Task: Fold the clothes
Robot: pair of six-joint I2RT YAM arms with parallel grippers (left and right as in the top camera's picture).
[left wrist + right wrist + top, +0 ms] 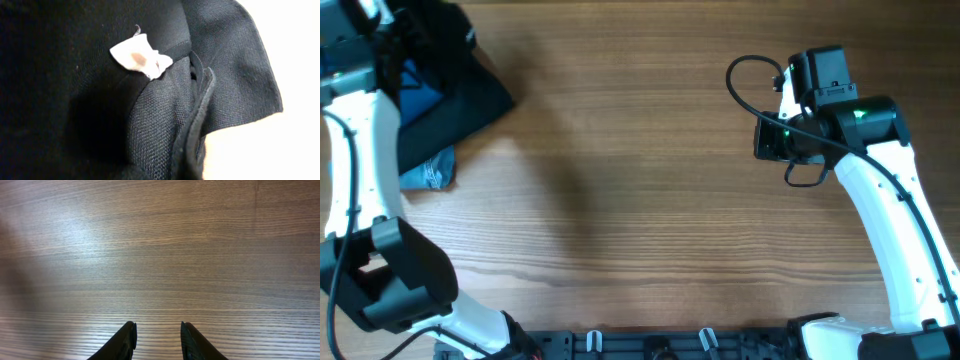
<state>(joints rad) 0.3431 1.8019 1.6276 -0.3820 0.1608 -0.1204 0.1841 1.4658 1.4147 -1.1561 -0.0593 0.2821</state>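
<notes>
No writing can be read anywhere. The small crumpled white fabric tag [141, 57] on the black knit garment [60, 100] carries a brownish blur, perhaps print, illegible.

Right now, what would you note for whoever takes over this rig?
Right gripper: open, empty, over bare table.
Left gripper: raised over the pile, fingers not discernible, state unclear. Its camera is close on the black garment, near a white tag.
Clothes: heaped at the far-left corner, with a blue garment poking out beneath.
Done: nothing folded.
Left: everything.
</notes>
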